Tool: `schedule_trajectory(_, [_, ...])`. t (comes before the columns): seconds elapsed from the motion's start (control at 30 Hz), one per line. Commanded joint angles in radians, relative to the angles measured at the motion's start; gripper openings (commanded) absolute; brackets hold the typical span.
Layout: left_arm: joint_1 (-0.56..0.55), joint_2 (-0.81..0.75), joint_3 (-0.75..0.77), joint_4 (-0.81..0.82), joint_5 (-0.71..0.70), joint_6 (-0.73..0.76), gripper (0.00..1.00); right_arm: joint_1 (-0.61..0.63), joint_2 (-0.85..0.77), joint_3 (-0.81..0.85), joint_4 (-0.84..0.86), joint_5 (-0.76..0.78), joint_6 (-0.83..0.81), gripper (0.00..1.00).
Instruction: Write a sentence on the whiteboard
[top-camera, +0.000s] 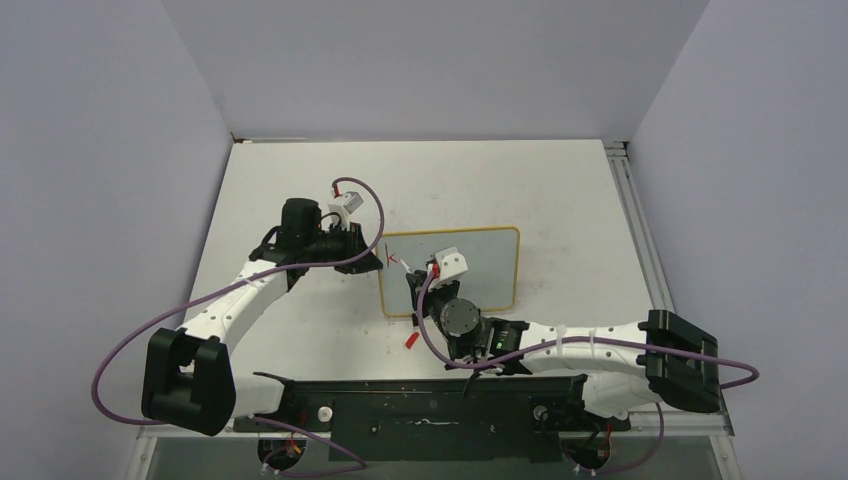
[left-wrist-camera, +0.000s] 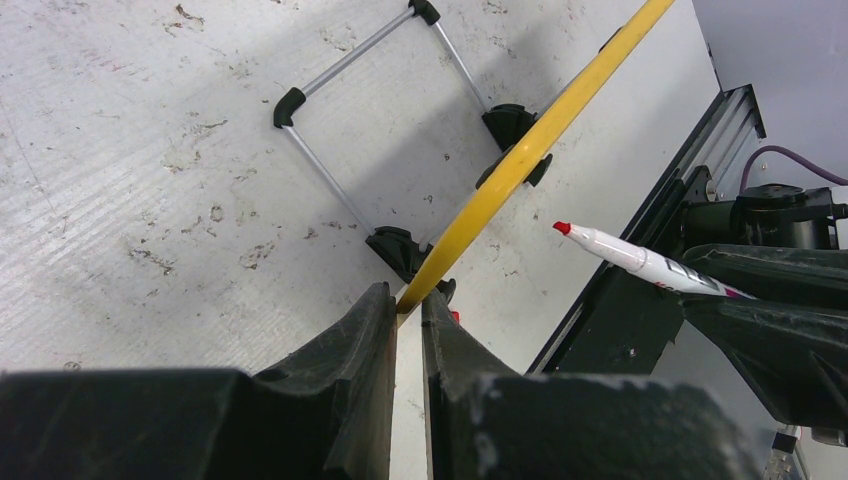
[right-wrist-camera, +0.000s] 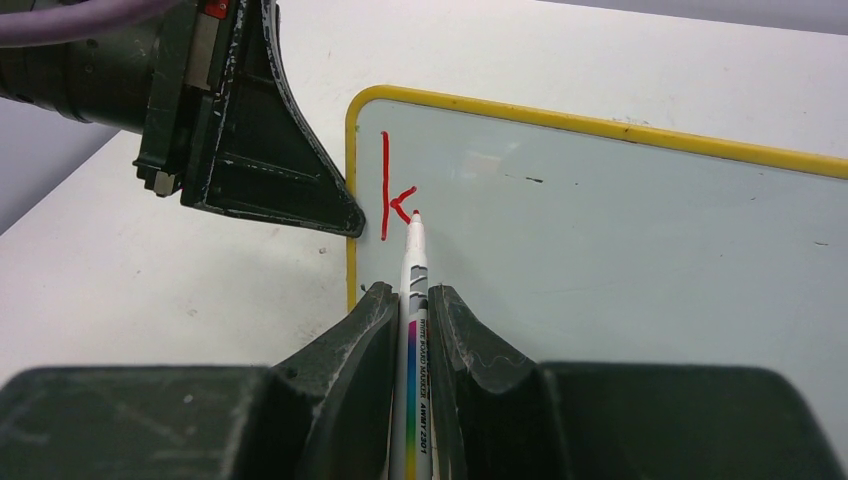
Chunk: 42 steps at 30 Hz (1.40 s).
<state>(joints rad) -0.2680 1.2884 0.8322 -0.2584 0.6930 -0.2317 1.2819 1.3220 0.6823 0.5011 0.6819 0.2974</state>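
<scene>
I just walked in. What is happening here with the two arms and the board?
The left gripper is shut on the yellow frame of the whiteboard, holding it by the edge beside the writing. The right gripper is shut on a red marker, with its tip a little way off the board face. Of the sentence, only a red letter k is there, near one corner.

Top view: the right arm (top-camera: 460, 322) covered the near-left part of the whiteboard (top-camera: 495, 265); the red lettering (top-camera: 391, 260) was small but readable. Right wrist view — the whiteboard ran off the right edge, and the barrel of the marker (right-wrist-camera: 414, 262) lay in view between the fingers (right-wrist-camera: 365, 330) of the right gripper (right-wrist-camera: 408, 296).
</scene>
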Motion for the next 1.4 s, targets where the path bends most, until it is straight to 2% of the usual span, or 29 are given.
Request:
schedule_trajectory(0.0, [-0.007,-0.029,0.033,0.015,0.022,-0.006,0.01,-0.013,0.011,0.022,0.047,0.015,-0.007,0.05])
schedule_trajectory(0.67, [-0.007,-0.025,0.034,0.014,0.024,-0.006,0.01,-0.051,0.05,0.024,0.073,-0.024,-0.002,0.05])
schedule_trajectory(1.37, [-0.007,-0.028,0.035,0.013,0.025,-0.006,0.01,-0.05,-0.004,-0.022,0.027,0.049,0.032,0.05])
